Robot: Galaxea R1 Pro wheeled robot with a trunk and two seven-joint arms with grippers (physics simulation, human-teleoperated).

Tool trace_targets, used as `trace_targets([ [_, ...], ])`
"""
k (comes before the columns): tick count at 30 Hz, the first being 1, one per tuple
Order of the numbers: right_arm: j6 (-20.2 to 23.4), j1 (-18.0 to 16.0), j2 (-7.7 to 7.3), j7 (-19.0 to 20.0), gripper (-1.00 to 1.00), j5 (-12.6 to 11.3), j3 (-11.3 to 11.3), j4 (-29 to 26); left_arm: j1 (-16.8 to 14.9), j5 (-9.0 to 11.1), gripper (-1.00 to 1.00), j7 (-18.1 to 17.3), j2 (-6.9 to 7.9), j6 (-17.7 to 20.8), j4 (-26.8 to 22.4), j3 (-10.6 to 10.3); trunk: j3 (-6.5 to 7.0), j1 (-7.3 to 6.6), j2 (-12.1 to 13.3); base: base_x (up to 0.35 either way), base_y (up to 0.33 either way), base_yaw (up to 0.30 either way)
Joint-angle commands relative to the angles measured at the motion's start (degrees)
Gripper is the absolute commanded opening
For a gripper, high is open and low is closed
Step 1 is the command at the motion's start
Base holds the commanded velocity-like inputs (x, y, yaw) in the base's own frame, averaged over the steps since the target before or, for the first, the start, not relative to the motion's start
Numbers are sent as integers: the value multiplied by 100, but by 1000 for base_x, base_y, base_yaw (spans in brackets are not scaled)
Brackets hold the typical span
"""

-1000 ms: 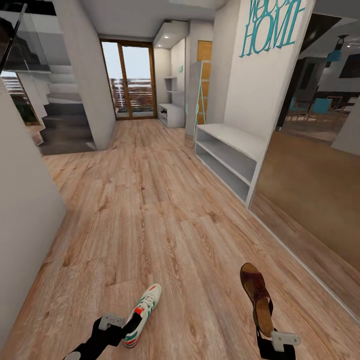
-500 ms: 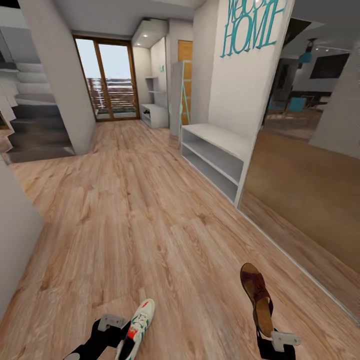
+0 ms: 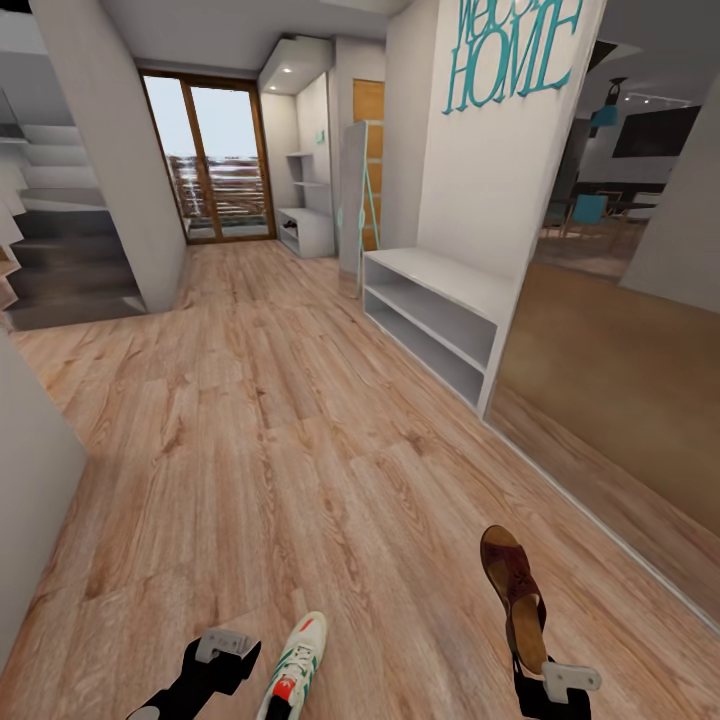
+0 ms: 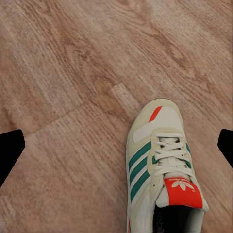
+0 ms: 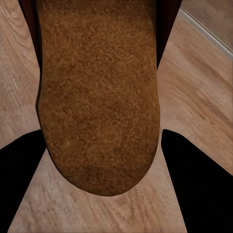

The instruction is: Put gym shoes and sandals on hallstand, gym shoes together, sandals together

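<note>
Transit toward the hallstand [image 3: 440, 310], with only the sandal held. The right gripper [image 3: 530, 668] is clenched on a brown sandal [image 3: 513, 590], tan insole showing, well short of the hallstand. The left gripper [image 3: 262, 672] has fingers [image 4: 10, 150] spread wide; it is not gripping the white, green-striped gym shoe [image 4: 160, 170].

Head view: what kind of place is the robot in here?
Most likely a home corridor near the entrance: a wood-plank floor, a low grey shoe rack against the wall, a "HOME" wall sign, and stairs at one side.
</note>
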Motion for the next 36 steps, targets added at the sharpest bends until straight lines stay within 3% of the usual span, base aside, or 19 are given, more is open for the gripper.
trace_targets([
  [1,-17,-3,2,-11,-100,43,-36,5,-5,-65,100,-30,-5,-34,3,42,-5,-1,-2,4,30,-1],
  [12,-4,-3,2,-8,-100,36,-49,-134,-5,-88,100,7,-13,-39,6,-12,-5,-1,-2,-7,6,0],
  [20,224,-3,2,-12,-100,34,-53,-1125,-12,-90,100,8,-27,-38,-4,-9,-5,-1,-2,-223,0,0],
  [29,1386,-3,8,3,-100,34,-28,-2658,-22,-85,100,8,-60,-38,-59,-9,-5,-1,-2,-320,0,0],
  [36,2213,-3,9,26,-100,34,2,-3171,-22,-92,100,5,-73,-42,-36,-25,-5,-1,-2,-216,0,0],
])
